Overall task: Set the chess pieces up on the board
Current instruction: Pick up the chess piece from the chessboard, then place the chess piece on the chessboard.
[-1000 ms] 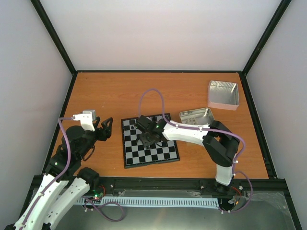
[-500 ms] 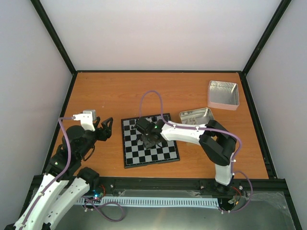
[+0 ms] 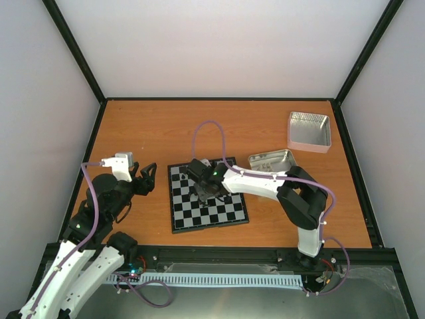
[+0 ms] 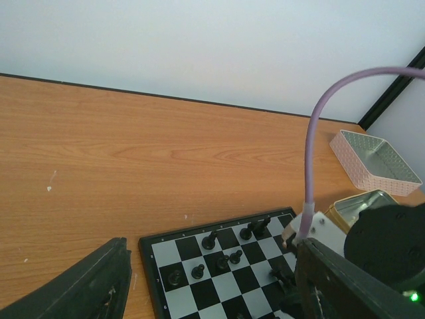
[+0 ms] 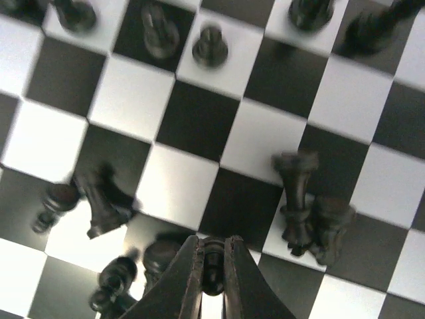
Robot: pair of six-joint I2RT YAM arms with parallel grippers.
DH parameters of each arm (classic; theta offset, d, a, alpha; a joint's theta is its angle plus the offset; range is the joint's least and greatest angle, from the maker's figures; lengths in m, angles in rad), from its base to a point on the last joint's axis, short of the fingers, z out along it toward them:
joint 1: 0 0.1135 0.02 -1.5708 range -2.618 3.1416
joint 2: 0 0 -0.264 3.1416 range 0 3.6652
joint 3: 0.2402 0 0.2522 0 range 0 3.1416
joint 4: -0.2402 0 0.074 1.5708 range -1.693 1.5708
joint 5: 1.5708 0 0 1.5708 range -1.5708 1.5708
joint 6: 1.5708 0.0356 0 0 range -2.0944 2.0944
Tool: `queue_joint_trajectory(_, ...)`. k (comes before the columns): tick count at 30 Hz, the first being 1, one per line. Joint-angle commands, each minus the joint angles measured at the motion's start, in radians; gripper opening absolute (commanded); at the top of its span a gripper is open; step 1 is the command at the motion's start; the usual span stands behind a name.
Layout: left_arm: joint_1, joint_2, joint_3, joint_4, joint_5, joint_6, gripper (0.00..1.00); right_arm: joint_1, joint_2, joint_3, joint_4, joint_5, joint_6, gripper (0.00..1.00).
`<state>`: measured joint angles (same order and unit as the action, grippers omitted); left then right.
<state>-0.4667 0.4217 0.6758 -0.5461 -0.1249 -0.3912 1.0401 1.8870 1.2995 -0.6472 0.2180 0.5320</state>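
Right now the right claw is pinched almost fully together on a small black piece. The piece sits between the two fingers at the bottom centre of the wrist view, its long axis running along them. It therefore lies straight ahead of the claw, over the middle of the board. Whether its base touches the square or is lifted off it I cannot tell.

The right arm is plainly the nearer one. The left claw hangs wide open and empty off the board's left edge, well apart from every piece.

Crowding is the likely trouble for the next move:
- A rook-like piece leans against a neighbour just right of the claw.
- A knight-like piece lies tipped at the left of the frame.
- A small cluster sits just beside the left finger.
- Other chess pieces stand along the top of the frame.

Two metal tins rest on the table to the upper right of the board, out of the way.
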Motion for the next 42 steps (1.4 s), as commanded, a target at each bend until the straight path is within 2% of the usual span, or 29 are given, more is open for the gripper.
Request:
queue_joint_trajectory(1, -0.006, 0.001, 0.007, 0.009, 0.002, -0.002, 0.69, -0.031, 0.006, 0.083, 0.037, 0.055, -0.004, 0.03)
queue_joint_trajectory(14, -0.006, -0.004, 0.007, 0.006, -0.005, -0.005, 0.69, -0.116, 0.141, 0.230, 0.021, 0.014, -0.016, 0.04)
queue_joint_trajectory(32, -0.006, -0.004, 0.006, 0.006, -0.006, -0.005, 0.69, -0.158, 0.216, 0.232, 0.052, -0.010, -0.001, 0.05)
queue_joint_trajectory(35, -0.006, -0.003, 0.006, 0.006, -0.006, -0.005, 0.69, -0.159, 0.222, 0.237, 0.048, -0.012, -0.002, 0.07)
queue_joint_trajectory(42, -0.006, -0.001, 0.006, 0.008, -0.003, -0.005, 0.69, -0.159, 0.159, 0.220, 0.036, -0.011, 0.001, 0.20)
